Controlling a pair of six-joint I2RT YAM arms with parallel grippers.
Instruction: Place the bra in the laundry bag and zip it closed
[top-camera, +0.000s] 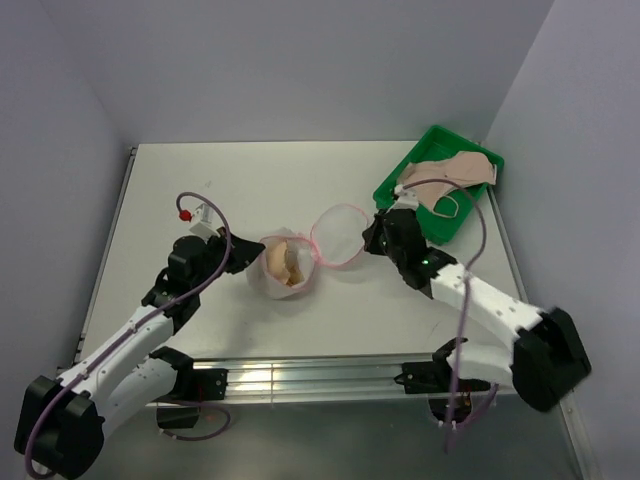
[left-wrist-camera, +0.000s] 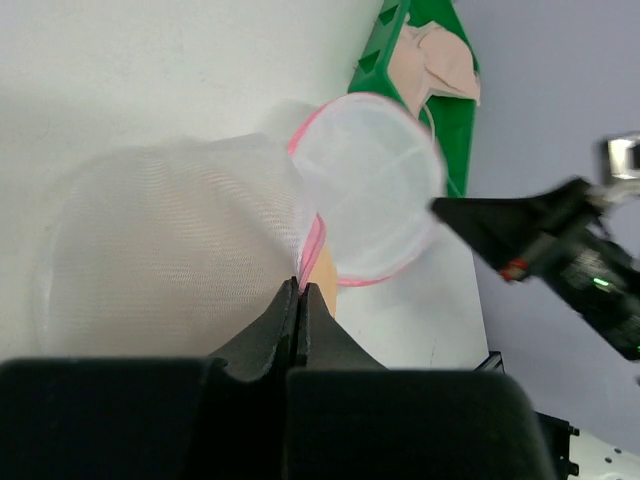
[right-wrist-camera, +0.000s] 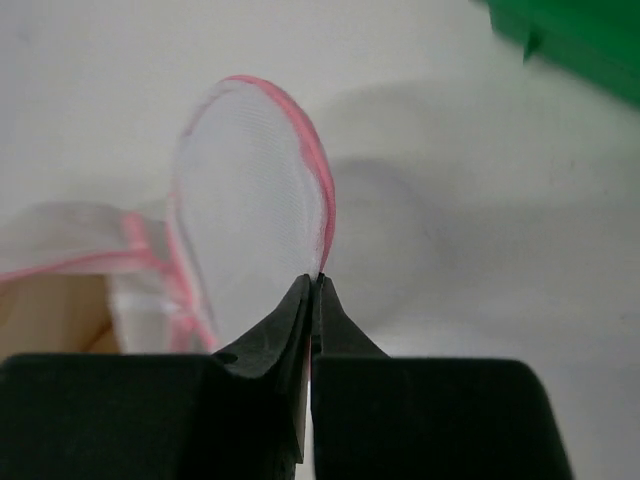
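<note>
Left tool (left-wrist-camera: 300, 292), right tool (right-wrist-camera: 312, 287) clamped on laundry bag (left-wrist-camera: 170, 250) rim; bra (top-camera: 284, 264) mostly hidden inside.

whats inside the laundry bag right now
A peach-beige bra lies inside the open laundry bag, in its lower half. The bag's mesh wall and pink rim cover most of it, so the straps and how it is folded cannot be seen.

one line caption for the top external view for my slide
Left gripper and right gripper pinch the open laundry bag by its pink rim, a peach bra inside.
</note>
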